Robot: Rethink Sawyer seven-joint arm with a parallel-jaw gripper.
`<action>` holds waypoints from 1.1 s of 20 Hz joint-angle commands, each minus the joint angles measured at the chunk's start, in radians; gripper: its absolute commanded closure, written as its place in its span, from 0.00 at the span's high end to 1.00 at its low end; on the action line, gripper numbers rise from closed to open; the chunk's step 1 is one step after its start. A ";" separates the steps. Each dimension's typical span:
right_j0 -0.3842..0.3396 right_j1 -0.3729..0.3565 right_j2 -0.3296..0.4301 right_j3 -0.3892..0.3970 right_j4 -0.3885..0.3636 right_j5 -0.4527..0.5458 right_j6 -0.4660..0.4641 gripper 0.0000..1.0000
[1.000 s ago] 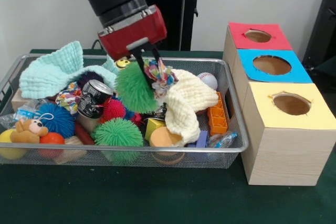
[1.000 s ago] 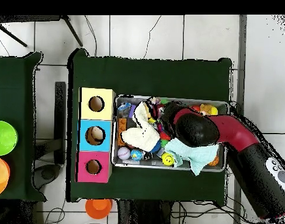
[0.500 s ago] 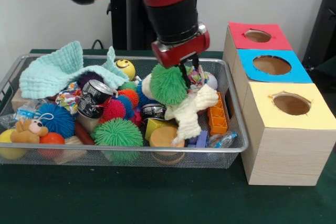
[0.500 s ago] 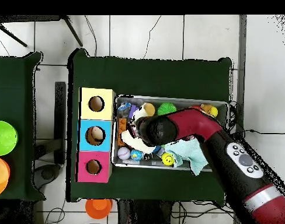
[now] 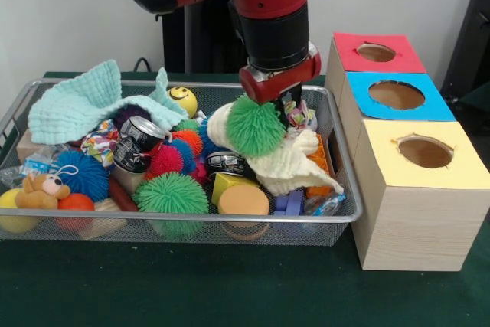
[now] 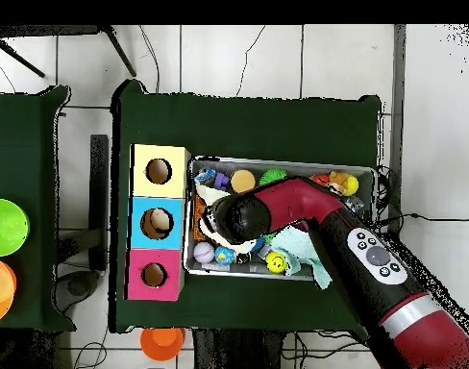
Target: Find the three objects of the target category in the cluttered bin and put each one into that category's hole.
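Note:
The silver wire-mesh bin (image 5: 230,220) is full of toys; it also shows in the overhead view (image 6: 282,161). My gripper (image 5: 289,112) hangs over the bin's right end, shut on a printed fabric bundle (image 5: 303,116). A green spiky ball (image 5: 255,125) hangs against the fingers, and a cream cloth (image 5: 291,165) lies draped below them. A second printed bundle (image 5: 99,143) lies at the bin's left, near the cans. The yellow-surround hole (image 5: 425,152) is in the nearest wooden box, right of the bin, and shows in the overhead view (image 6: 159,171). In the overhead view the arm (image 6: 277,207) hides the gripper.
The blue-surround hole (image 5: 396,95) and the red-surround hole (image 5: 376,52) lie behind the yellow one. A mint cloth (image 5: 76,105), two cans (image 5: 136,143), several spiky balls (image 5: 172,193) and a smiley ball (image 5: 182,99) fill the bin.
My gripper has moved from the bin's middle towards the boxes, carrying the printed bundle. The green spiky ball came along and the cream cloth was dragged with it.

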 commanded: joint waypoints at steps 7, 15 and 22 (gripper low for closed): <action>0.059 -0.012 -0.155 -0.140 -0.124 0.090 -0.093 0.00; 0.090 -0.015 -0.193 -0.163 -0.131 0.119 -0.109 0.00; 0.095 -0.012 -0.204 -0.169 -0.114 0.111 -0.119 1.00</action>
